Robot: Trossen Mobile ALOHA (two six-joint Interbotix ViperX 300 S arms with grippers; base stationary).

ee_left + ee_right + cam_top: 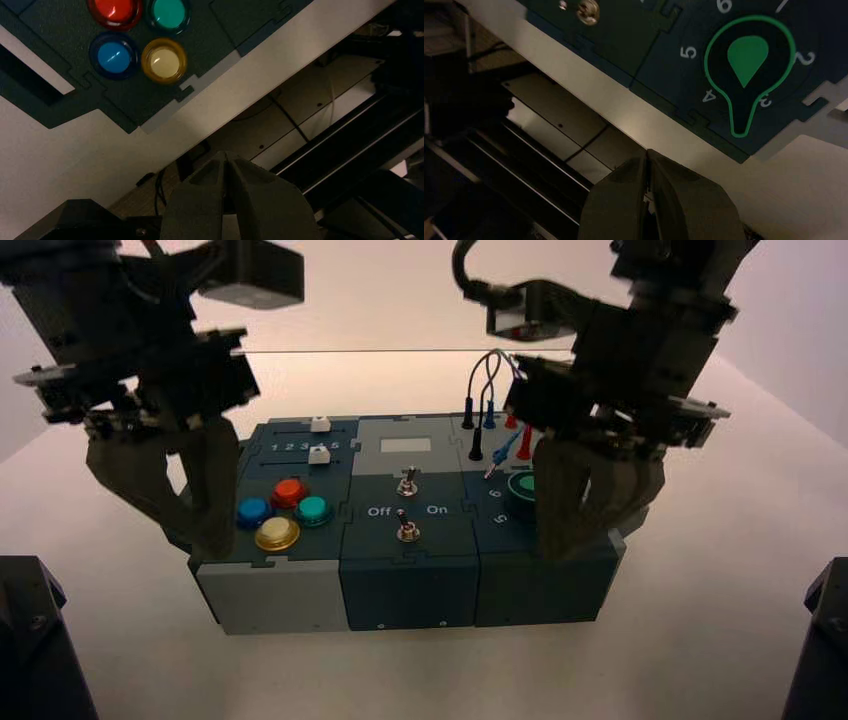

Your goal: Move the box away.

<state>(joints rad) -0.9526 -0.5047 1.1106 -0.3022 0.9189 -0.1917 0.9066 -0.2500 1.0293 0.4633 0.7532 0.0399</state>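
The box [405, 580], dark teal and grey, stands in the middle of the white table. It bears blue [253, 510], red [290, 492], teal [313, 510] and yellow [277, 533] buttons, two toggle switches [407, 483], a green dial [523, 483] and plugged-in wires [487, 410]. My left gripper [205, 535] is shut and empty at the box's front left corner. My right gripper [572, 545] is shut and empty over the box's front right part. The left wrist view shows the buttons [164, 61] beyond the gripper [226, 155]. The right wrist view shows the dial [746, 60] beyond the gripper [647, 152].
Two white sliders [319, 438] sit at the box's back left. Dark arm bases stand at the near left [30, 640] and near right [820, 640]. The table's front edge [280, 45] and dark frame rails below it [524, 165] show in the wrist views.
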